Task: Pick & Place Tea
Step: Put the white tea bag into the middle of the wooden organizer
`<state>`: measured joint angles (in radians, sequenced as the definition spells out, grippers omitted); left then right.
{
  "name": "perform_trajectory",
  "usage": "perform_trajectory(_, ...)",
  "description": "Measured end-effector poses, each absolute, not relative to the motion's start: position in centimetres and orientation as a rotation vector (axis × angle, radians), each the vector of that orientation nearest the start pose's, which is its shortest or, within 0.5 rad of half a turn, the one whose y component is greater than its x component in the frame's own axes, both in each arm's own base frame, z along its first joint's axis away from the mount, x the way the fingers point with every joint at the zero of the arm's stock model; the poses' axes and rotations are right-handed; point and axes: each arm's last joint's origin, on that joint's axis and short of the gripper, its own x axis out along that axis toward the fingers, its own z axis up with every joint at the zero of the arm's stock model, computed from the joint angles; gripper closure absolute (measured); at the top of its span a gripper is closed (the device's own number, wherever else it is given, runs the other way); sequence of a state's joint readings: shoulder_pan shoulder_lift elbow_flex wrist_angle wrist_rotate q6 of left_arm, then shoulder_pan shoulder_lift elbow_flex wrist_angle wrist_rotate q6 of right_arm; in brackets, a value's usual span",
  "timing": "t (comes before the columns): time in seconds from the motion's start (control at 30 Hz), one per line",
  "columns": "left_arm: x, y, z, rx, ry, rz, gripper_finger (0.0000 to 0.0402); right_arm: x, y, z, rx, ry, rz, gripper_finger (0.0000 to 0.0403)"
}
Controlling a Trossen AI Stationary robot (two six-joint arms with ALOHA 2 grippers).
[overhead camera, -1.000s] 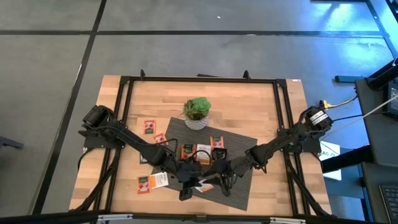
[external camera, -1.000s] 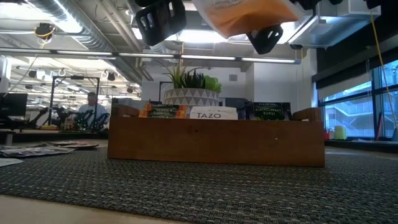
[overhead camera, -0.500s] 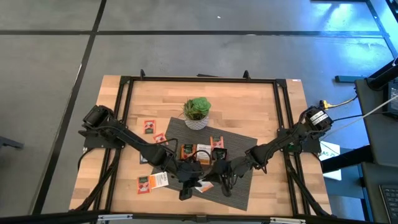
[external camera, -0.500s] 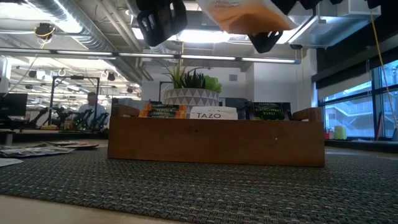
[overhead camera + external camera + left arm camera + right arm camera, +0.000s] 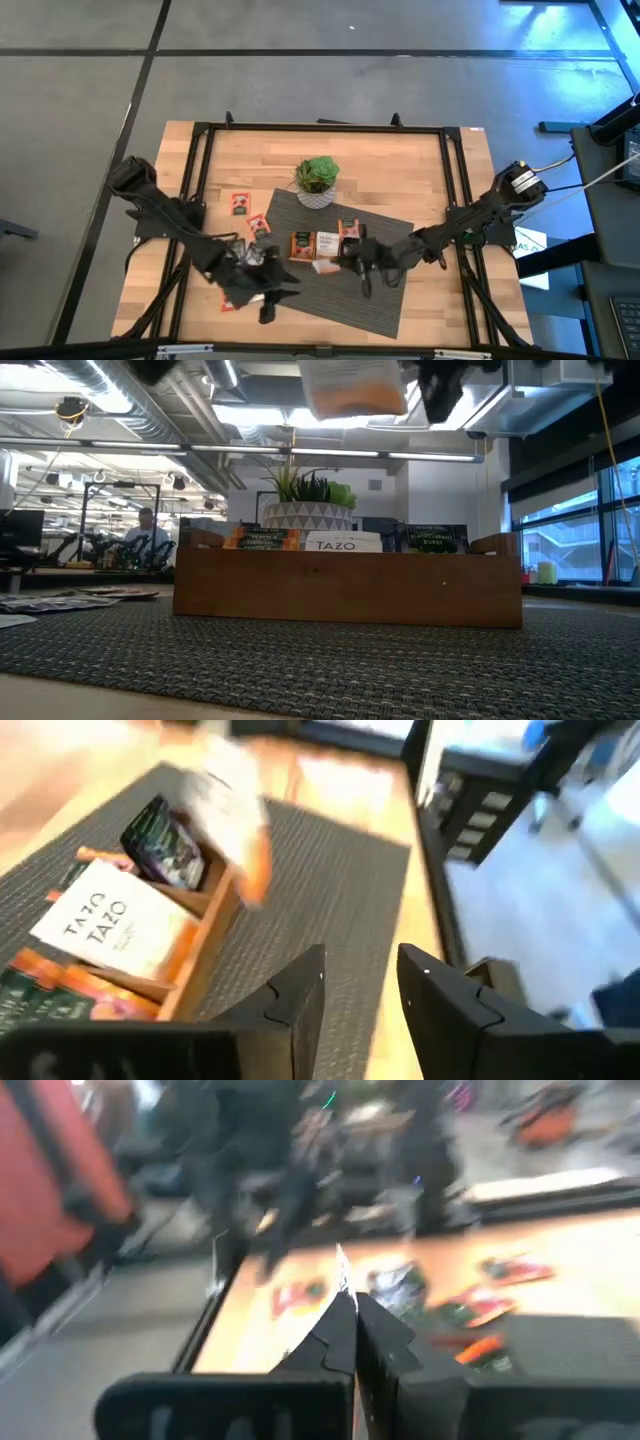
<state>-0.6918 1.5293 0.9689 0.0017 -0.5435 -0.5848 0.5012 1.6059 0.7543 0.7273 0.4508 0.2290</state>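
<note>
While a white-and-orange sachet (image 5: 352, 387) was pinched edge-on in the right claw (image 5: 352, 1315) above the wooden tray (image 5: 347, 585), evidently for dropping in, the left claw (image 5: 360, 982) was noted spread, empty, near loose sachets (image 5: 240, 203) on the tabletop (image 5: 400, 170).

I'm looking into what reads as a robotics lab or open industrial workspace. The wooden table (image 5: 400, 160) is sitting in a black metal frame (image 5: 320, 127) on a grey concrete floor (image 5: 300, 80) marked with dark lines. Across the table, exposed ceiling ducts (image 5: 130, 400) and strip lights (image 5: 330, 452) are running overhead, a person (image 5: 148, 530) is sitting at a cluttered bench far back, and big windows (image 5: 570, 530) are letting daylight in along one side.
</note>
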Motion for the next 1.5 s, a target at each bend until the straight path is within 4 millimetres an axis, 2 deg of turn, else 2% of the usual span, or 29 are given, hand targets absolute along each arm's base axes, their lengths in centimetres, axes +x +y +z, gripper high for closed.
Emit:
perform_trajectory(0.07, 25.2, -20.2, 23.4, -0.247, 0.403, 0.003, 0.0281, 28.8, 13.6, 20.2, 0.200, 0.043, -0.036, 0.0401)
perform_trajectory(0.17, 24.4, -20.6, 23.0, -0.244, 0.319, 0.029, 0.0283, 28.3, 12.5, 18.1, 0.204, 0.029, -0.099, 0.0401)
perform_trajectory(0.3, 24.3, -20.8, 22.6, -0.229, 0.300, 0.031, 0.0281, 29.0, 12.1, 16.3, 0.198, 0.046, -0.130, 0.0401)
perform_trajectory(0.5, 24.4, -20.7, 22.7, -0.239, 0.296, 0.026, 0.0285, 30.7, 13.0, 14.9, 0.163, 0.067, -0.205, 0.0402)
perform_trajectory(0.73, 24.4, -20.7, 22.7, -0.244, 0.302, 0.022, 0.0286, 30.0, 14.6, 13.2, 0.100, 0.104, -0.289, 0.0401)
perform_trajectory(1.03, 24.4, -20.7, 22.7, -0.236, 0.300, 0.026, 0.0282, 30.4, 15.0, 10.2, 0.080, 0.166, -0.326, 0.0400)
perform_trajectory(1.3, 24.4, -20.7, 22.6, -0.235, 0.302, 0.027, 0.0281, 29.9, 15.6, 9.8, -0.066, 0.163, -0.474, 0.0399)
perform_trajectory(1.5, 24.4, -20.7, 22.6, -0.233, 0.303, 0.027, 0.0285, 30.0, 16.0, 9.6, -0.037, 0.188, -0.346, 0.0399)
